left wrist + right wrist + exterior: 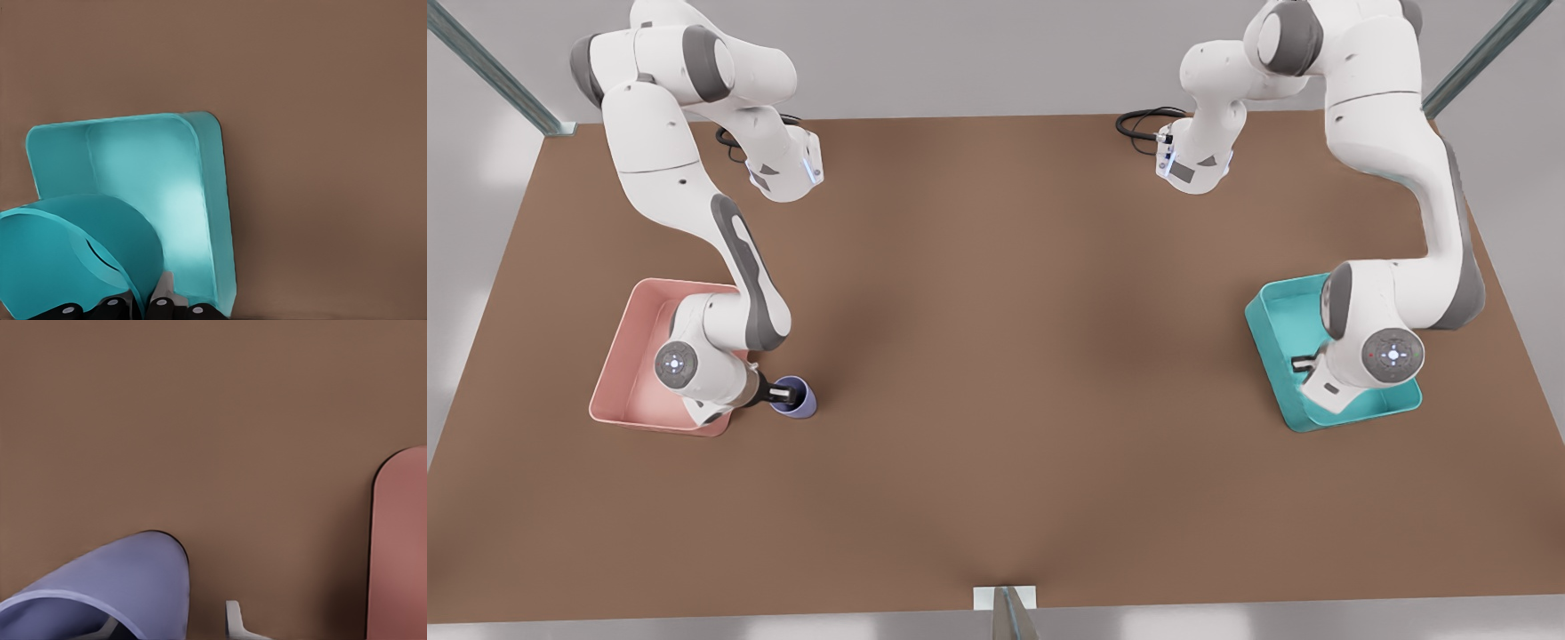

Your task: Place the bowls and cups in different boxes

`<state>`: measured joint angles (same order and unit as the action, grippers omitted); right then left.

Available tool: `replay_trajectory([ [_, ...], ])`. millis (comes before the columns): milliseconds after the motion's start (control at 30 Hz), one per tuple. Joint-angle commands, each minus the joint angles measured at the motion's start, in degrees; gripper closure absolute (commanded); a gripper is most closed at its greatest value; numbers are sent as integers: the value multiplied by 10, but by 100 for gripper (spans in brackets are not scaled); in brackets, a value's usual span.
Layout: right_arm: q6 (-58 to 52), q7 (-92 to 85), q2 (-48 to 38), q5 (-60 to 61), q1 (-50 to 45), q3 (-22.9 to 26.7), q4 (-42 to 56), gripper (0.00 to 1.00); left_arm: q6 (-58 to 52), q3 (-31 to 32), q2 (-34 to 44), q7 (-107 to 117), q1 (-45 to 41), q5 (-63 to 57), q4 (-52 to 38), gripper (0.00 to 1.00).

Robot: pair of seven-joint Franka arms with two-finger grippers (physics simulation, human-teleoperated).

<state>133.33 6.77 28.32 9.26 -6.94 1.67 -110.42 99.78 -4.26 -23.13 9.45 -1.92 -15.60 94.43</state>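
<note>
The teal bowl [73, 257] is hidden in the front view, behind the wrist of the arm at that view's right. It appears in the left wrist view, held above the teal box [153, 193], with the frame edge cutting off part of it. The left pincer [137, 308] is clamped on the bowl's rim, one finger on each side of the wall. In the front view this pincer [1303, 364] is a dark stub over the teal box [1272, 311] at right of centre, its fingers too small to read there.

At lower left of the front view the right pincer [775, 394] is open around the wall of the lavender cup [796, 396], which sits just beside the pink box [627, 356], outside its near corner. The arm's wrist covers that corner. In the right wrist view the cup [127, 587] is cut off at the frame's lower edge. One pale fingertip [233, 620] shows outside the cup wall, and the pincer [173, 628] is open around the rim. A slice of the pink box [400, 540] shows at the frame's right edge.

The brown bench [1014, 356] lies bare between the two boxes.
</note>
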Motion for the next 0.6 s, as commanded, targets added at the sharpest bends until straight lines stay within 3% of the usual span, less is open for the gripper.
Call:
replay_trajectory([
  [0,5,1,1,-2,0,0,0,57,-5,-7,-4,0,12,4,6,79],
  [100,4,2,4,-1,-3,0,3,76,73,-7,-24,1,28,4,36,79],
  [133,2,3,4,-1,-2,0,6,79,110,-8,-31,1,39,4,53,79],
  [300,-25,-12,-46,-1,-1,0,11,79,176,-15,-58,1,53,4,73,79],
  [400,-147,-70,-157,-13,22,7,10,79,200,-15,-87,1,59,4,75,79],
  [500,-258,-181,-208,-40,100,7,42,79,204,-15,-98,1,59,3,75,75],
  [533,-286,-219,-208,-45,131,7,61,79,204,-15,-98,1,59,4,75,30],
  [567,-287,-252,-202,-50,158,7,63,79,198,-15,-97,1,59,4,74,10],
])
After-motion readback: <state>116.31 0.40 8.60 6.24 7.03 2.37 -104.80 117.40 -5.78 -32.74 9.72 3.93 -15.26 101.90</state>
